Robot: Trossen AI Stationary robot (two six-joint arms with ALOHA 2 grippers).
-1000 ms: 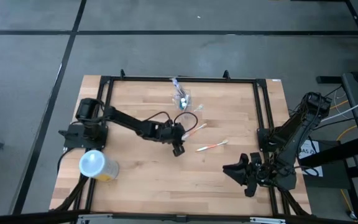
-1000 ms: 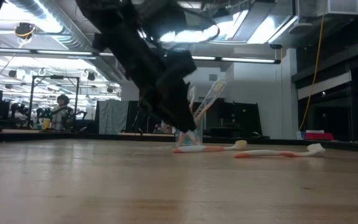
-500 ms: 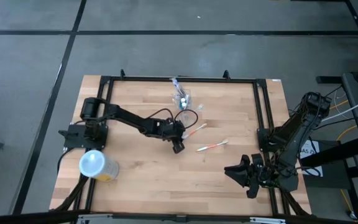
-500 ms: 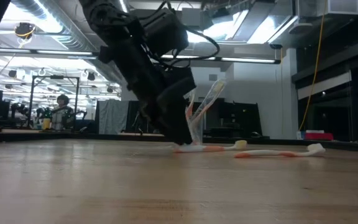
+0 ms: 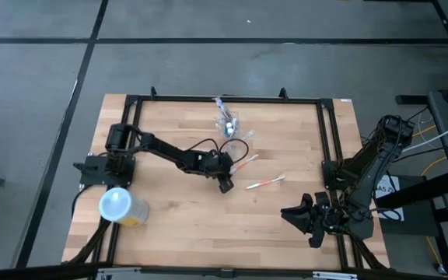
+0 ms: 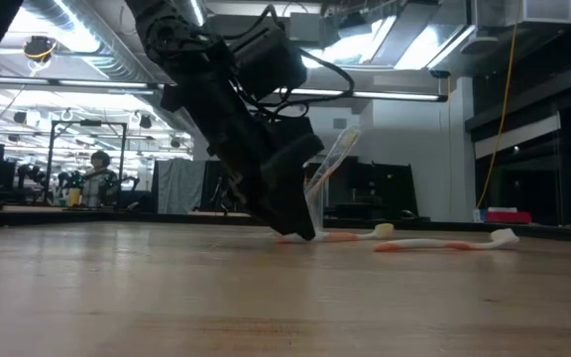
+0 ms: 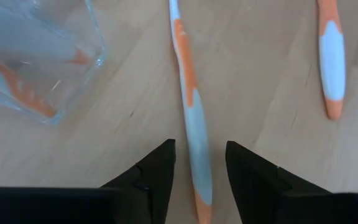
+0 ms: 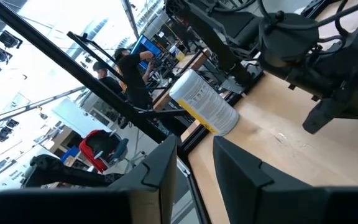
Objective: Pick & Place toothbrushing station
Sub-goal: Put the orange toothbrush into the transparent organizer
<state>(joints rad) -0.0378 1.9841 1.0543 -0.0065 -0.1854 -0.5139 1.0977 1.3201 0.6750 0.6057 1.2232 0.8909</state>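
Observation:
The clear cup-like toothbrushing station stands on its base at the table's far middle, with toothbrushes leaning in it; it also shows in the left wrist view. An orange-and-white toothbrush lies flat on the wood just nearer. My left gripper is low over its handle end, open, with one finger on either side of the handle and a gap to each. A second toothbrush lies to the right. My right gripper waits open near the right front edge.
A white tub with a pale round lid stands at the near left corner. A black frame runs round the table. Bare wood lies between the toothbrushes and the near edge. People and workstations show in the room behind.
My left gripper has come down toward the table and edged a little toward the near toothbrush, so that its fingertips now sit just above the wood at the handle end. The toothbrushes and the cup have stayed in place.

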